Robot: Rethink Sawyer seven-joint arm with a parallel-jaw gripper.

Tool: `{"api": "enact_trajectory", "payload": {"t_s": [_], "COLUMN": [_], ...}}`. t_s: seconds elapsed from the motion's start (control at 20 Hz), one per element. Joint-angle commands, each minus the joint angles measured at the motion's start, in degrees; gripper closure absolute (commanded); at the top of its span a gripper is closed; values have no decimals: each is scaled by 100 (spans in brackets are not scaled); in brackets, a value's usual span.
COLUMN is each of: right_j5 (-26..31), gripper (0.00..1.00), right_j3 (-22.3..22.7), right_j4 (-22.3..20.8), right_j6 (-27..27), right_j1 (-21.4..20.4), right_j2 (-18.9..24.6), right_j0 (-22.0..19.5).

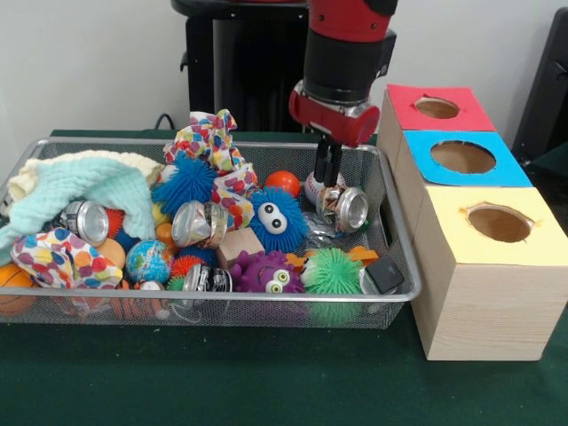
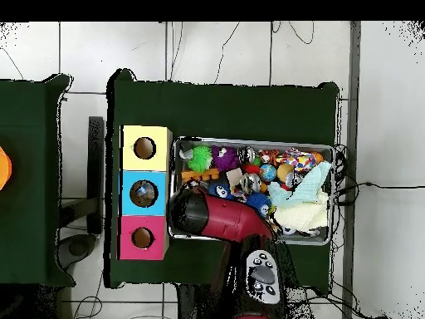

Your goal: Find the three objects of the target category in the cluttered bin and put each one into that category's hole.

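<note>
The silver wire-mesh bin (image 1: 222, 300) is full of toys, balls, cloths and crushed metal cans; it also shows in the overhead view (image 2: 253, 140). My gripper (image 1: 328, 184) hangs inside the bin's right end, its fingers (image 1: 321, 169) close together on the top edge of a crushed silver can (image 1: 344, 209). The can is tilted, with its round end facing the camera, just in front of a baseball (image 1: 313, 188). Other cans lie at the left (image 1: 86, 220), the middle (image 1: 200, 222) and the front (image 1: 209, 280). In the overhead view the arm (image 2: 199, 214) hides the gripper.
Three wooden boxes with round holes stand right of the bin: red-topped (image 1: 404, 102), blue-topped (image 1: 417, 151), yellow-topped (image 1: 479, 302). A mint cloth (image 1: 80, 186) and a polka-dot cloth (image 1: 213, 142) cover the left and back. Spiky balls and googly-eyed toys (image 1: 271, 222) crowd the middle.
</note>
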Motion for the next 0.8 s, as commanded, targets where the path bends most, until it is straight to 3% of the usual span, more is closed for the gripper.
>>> {"api": "enact_trajectory", "payload": {"t_s": [0.05, 0.35, 0.6, 0.65, 0.8], "right_j5": [396, -24, -149, -157, -196], "gripper": [100, 100, 100, 0, 0], "right_j3": [95, -192, -223, -214, -224], "right_j4": [23, -126, -190, -191, -219], "right_j6": [416, 228, 183, 194, 221], "right_j1": [-204, 303, 413, 426, 453], "right_j2": [214, 363, 405, 407, 377], "right_j0": [-143, -420, -524, -535, -509]}}
